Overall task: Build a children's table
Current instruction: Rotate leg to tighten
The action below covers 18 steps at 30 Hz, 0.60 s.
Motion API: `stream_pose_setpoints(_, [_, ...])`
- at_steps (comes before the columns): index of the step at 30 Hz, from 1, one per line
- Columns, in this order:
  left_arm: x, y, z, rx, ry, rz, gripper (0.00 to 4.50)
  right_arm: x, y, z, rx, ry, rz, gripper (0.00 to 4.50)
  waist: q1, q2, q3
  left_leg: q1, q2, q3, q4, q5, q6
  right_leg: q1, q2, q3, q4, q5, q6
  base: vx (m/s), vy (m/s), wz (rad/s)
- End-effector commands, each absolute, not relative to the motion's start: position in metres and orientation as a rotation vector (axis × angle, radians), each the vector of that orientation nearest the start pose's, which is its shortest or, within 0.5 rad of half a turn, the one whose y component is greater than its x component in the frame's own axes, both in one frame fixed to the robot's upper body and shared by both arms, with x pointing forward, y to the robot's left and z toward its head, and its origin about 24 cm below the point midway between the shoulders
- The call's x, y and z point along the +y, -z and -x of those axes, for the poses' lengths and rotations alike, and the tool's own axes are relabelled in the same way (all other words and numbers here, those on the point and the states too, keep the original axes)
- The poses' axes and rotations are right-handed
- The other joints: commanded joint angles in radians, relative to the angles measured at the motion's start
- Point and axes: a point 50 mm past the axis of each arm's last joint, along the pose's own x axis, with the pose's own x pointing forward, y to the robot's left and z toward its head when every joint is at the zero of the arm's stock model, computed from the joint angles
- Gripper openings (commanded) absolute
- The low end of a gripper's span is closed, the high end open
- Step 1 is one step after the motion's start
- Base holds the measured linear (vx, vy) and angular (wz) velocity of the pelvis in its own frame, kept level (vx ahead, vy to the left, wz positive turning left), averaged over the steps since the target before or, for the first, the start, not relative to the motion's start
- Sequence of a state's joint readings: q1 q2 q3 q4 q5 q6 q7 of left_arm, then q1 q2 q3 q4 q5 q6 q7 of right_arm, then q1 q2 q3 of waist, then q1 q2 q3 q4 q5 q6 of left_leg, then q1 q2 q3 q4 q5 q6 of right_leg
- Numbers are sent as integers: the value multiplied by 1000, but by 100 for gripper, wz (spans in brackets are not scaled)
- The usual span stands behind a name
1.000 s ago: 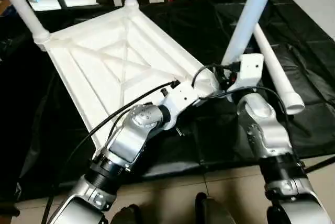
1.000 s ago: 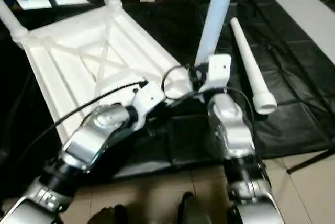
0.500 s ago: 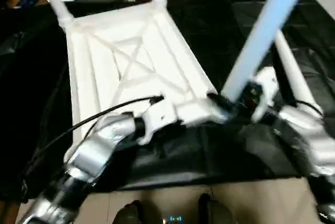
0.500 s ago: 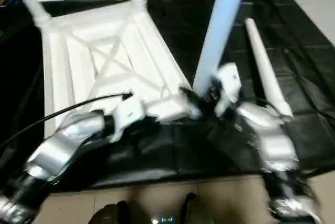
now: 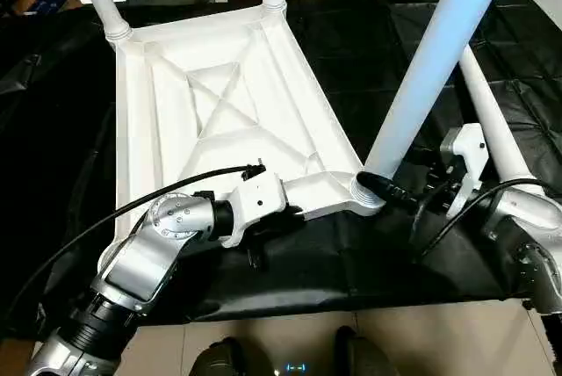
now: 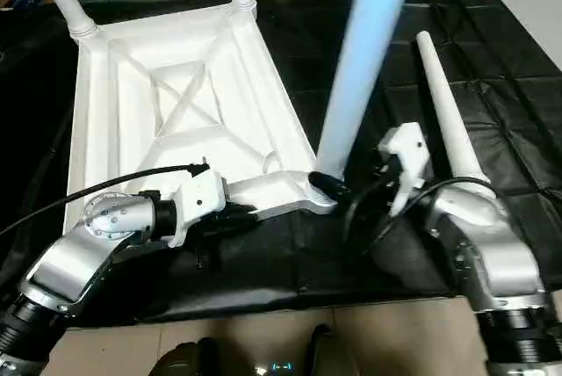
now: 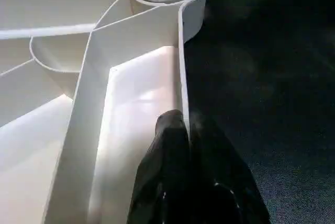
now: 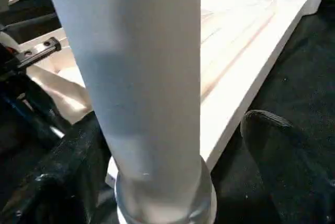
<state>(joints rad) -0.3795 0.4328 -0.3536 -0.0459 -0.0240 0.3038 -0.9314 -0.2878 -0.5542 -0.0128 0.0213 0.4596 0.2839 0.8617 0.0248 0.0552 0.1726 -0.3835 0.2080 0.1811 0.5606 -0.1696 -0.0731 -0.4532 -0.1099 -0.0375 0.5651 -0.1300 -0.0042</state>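
Left gripper [image 7: 180, 130]: fingers closed together over the near rim of the upturned table top [image 5: 219, 104] | third leg [image 5: 430, 68]: upright in near-right corner socket [image 5: 367, 193] | right gripper [image 8: 172, 145]: wide apart astride that leg, gripping nothing | loose fourth leg [image 6: 443, 104]: lying lengthwise on black mat [image 6: 527, 86], nearest the right arm.

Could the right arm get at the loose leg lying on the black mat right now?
Probably yes. The loose leg lies bare on the black mat, just beyond the right gripper, whose fingers flank the standing leg, not gripping it.
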Motion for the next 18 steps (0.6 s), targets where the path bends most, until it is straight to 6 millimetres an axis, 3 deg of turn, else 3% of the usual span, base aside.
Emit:
stream_pose_setpoints(1, [104,-77,-271,260,1247,-500,0,-201,-124,-289,29,-866,63,376,-1,-13,-72,10,0,12,-56,-160,106,66,-3,17,-46,-196,-240,0,0,0])
stream_pose_setpoints(5, [104,-77,-271,260,1250,-498,0,-197,-121,-287,42,-902,40,358,-1,-12,-74,10,-1,13,-53,-143,120,68,-2,16,-42,-156,-255,0,0,0])
stream_pose_setpoints(13, [102,-77,-270,259,1260,-499,0,-193,-117,-292,49,-895,23,281,-4,-14,-75,9,-1,13,-53,-159,112,67,-3,16,-43,-186,-251,0,0,0])
stream_pose_setpoints(18, [100,-75,-271,284,1230,-524,0,-190,-103,-300,103,-748,20,242,-10,-15,-76,5,-2,12,-53,-163,99,67,-5,17,-44,-214,-240,0,0,0])
